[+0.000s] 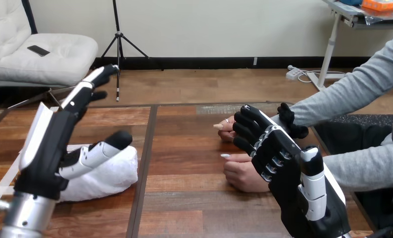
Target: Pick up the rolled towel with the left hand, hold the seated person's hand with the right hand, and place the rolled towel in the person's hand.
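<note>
**Item 1: rolled white terry-cloth towel** [114,171]. A soft, thick bundle with a nubbly pile, a rounded end facing the view's right and a loose fold along its lower edge. It lies flat on the brown wooden plank table [184,203], on the left section, just beside the dark seam that divides the tabletop. Its left part is hidden behind the robot's arm.

**Item 2: left hand** [53,141]. It is raised over the towel's left part and is open. The fingers [88,87] are straight and point up and away, while the thumb [102,148] stretches out across the towel's top. Whether the thumb touches the cloth cannot be told. Nothing is gripped.

**Item 3: right hand** [289,166]. It is seen from the palm side at the view's right, reaching in over the person's hands. Whether it grips either one cannot be told.

**Item 4: person's far hand** [226,128]. It rests on the table right of the seam, partly covered by the right hand.

**Item 5: person's near hand** [244,176]. It lies on the table, just beside and partly under the right hand, well apart from the towel.
</note>
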### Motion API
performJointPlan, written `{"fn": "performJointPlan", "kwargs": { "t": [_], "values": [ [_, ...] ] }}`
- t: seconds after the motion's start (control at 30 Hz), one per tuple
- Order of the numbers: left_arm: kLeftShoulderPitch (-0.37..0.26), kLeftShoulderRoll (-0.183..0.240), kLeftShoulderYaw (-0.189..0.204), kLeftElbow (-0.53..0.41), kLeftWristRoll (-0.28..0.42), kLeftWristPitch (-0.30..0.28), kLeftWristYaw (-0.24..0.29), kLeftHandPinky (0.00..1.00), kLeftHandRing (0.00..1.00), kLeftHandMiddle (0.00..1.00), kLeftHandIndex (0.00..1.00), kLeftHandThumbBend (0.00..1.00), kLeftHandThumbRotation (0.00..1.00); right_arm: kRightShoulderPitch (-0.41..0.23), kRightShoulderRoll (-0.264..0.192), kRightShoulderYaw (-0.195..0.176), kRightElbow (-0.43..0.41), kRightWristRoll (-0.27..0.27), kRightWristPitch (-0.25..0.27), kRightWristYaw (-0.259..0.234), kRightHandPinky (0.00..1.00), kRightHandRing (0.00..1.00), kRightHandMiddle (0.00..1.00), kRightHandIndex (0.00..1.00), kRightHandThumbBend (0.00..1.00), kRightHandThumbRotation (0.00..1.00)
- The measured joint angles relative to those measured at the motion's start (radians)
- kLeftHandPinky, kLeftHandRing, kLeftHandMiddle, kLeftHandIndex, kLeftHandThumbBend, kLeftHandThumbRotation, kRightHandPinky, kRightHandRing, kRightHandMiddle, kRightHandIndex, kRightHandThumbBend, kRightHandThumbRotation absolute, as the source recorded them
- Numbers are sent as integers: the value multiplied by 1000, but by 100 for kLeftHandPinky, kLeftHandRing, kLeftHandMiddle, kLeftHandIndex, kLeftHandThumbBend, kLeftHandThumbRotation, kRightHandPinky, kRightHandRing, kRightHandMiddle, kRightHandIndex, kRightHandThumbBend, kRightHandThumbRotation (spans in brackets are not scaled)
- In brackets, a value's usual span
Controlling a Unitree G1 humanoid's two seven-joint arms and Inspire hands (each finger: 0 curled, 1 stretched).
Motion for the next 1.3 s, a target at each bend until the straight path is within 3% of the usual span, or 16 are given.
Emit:
{"fn": "performJointPlan", "kwargs": {
  "t": [0.3,0.33,0.37,0.4,0.63,0.83,1.3],
  "values": [
    [-42,52,1,49,62,-12,3,84,91,94,90,86,80,0,3,0,1,-5,-1,-4,95,95,93,90,82,96],
    [-65,86,1,68,104,-12,5,83,91,94,90,86,79,0,3,0,1,-5,-1,-6,95,96,93,91,82,96],
    [-66,87,1,69,104,-12,5,83,91,94,90,86,79,0,3,0,1,-5,-1,-6,95,96,93,91,82,96],
    [-68,89,1,69,108,-11,7,79,89,94,90,87,77,0,2,0,1,-5,-1,-6,95,96,93,91,82,96],
    [-93,123,-2,69,309,51,82,71,85,92,90,85,72,-2,2,1,2,-5,-1,-4,95,96,93,91,81,96],
    [-111,170,-19,74,449,101,124,74,86,92,90,83,70,-2,2,0,2,-5,-1,-5,95,96,93,91,82,96],
    [-166,237,-72,167,583,134,215,81,89,92,90,84,71,-3,2,0,2,-5,-1,-9,97,96,93,91,81,95]
  ]
}}
